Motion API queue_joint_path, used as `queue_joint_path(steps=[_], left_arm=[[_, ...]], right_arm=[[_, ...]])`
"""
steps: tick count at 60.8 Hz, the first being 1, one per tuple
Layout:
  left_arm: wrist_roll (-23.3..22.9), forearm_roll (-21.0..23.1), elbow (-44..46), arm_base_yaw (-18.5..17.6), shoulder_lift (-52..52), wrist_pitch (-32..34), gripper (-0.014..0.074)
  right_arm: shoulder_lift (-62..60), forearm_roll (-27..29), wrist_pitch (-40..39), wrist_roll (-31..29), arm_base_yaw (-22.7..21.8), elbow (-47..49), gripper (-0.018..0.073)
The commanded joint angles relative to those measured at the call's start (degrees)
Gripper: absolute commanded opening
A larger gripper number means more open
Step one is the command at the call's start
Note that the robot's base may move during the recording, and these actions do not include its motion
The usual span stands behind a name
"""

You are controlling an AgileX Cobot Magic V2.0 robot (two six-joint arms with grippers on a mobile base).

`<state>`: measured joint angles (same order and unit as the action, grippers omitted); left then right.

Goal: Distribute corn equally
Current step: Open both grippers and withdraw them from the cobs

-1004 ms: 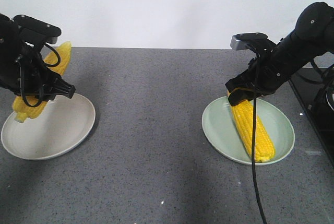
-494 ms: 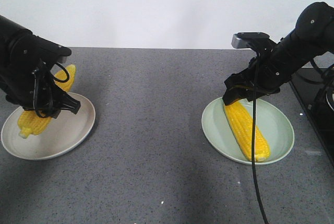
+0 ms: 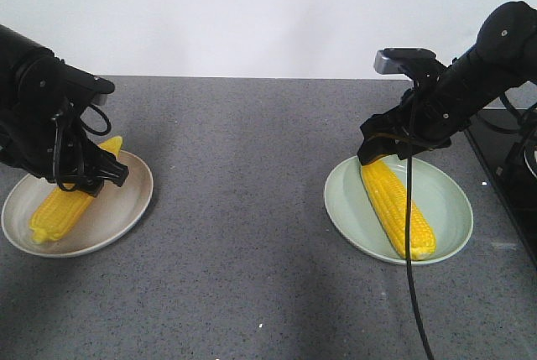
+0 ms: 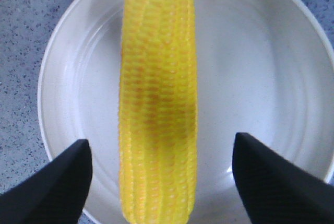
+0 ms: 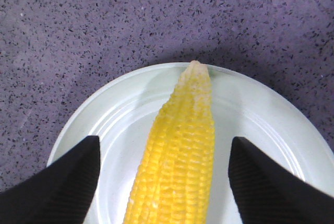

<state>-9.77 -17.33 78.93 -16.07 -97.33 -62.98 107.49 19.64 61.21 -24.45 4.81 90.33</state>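
Observation:
One yellow corn cob (image 3: 65, 205) (image 4: 159, 98) lies on the white plate (image 3: 117, 209) (image 4: 261, 62) at the left. My left gripper (image 3: 99, 174) (image 4: 159, 179) hangs open just above it, fingers apart on either side and clear of the cob. A second corn cob (image 3: 398, 209) (image 5: 180, 156) lies along the pale green plate (image 3: 445, 200) (image 5: 115, 109) at the right. My right gripper (image 3: 382, 148) (image 5: 164, 182) is open over the cob's far, tapered end, with its fingers not touching it.
Both plates rest on a grey speckled tabletop (image 3: 243, 209). A white wall runs behind the table's far edge. A black cable (image 3: 409, 251) hangs from the right arm across the green plate. Dark equipment (image 3: 508, 167) stands at the table's right edge.
The left gripper lowered its cob onto the white plate and opened, letting it go. The right gripper rose slightly from the cob on the green plate, which shifted a little.

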Motion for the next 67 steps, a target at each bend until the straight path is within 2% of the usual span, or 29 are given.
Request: queue_joint_path(steps=[1, 9, 15, 21, 32, 41, 46, 52, 60, 67], left_arm=[[-0.16, -0.79, 1.3, -0.02, 2.41, 0.33, 0.0538], [-0.16, -0.63, 1.5, -0.08, 3.08, 0.55, 0.0519], [-0.16, -0.56, 1.5, -0.08, 4.8, 2.05, 0.0491], [-0.16, -0.35, 1.5, -0.08, 7.58, 4.54, 0.045], [0.39, 3.99, 1.5, -0.08, 14.87, 9.8, 0.0342], [4.0, 8.95, 1.09, -0.08, 21.51, 14.28, 0.0198], [5.77, 12.1, -0.44, -0.08, 25.39, 17.4, 0.0102], [9.04, 15.48, -6.74, -0.08, 31.1, 24.13, -0.0001], [10.33, 19.22, -19.73, -0.08, 40.19, 32.85, -0.0008], [10.33, 22.07, -32.91, -0.08, 47.59, 40.68, -0.0008]], right_arm=[[-4.2, 1.45, -1.65, -0.29, -0.15, 1.73, 0.0508], [-7.27, 1.98, -2.66, -0.53, -0.15, 1.73, 0.0487], [-10.36, 3.15, -3.91, -2.32, -0.15, 1.73, 0.0428], [-13.93, 6.46, -4.42, -4.84, -0.15, 1.73, 0.0309], [-19.9, 12.89, -4.03, -10.52, -0.15, 1.54, -0.001], [-25.0, 17.59, -4.11, -14.37, -0.15, -0.16, -0.0007], [-29.56, 20.06, -6.01, -17.52, -0.15, -4.9, -0.0006], [-36.34, 23.08, -10.31, -22.11, -0.15, -14.21, -0.0005], [-47.54, 27.31, -18.0, -29.01, -0.15, -30.81, -0.0005], [-57.26, 30.12, -25.84, -31.78, -0.15, -44.73, -0.0005]])
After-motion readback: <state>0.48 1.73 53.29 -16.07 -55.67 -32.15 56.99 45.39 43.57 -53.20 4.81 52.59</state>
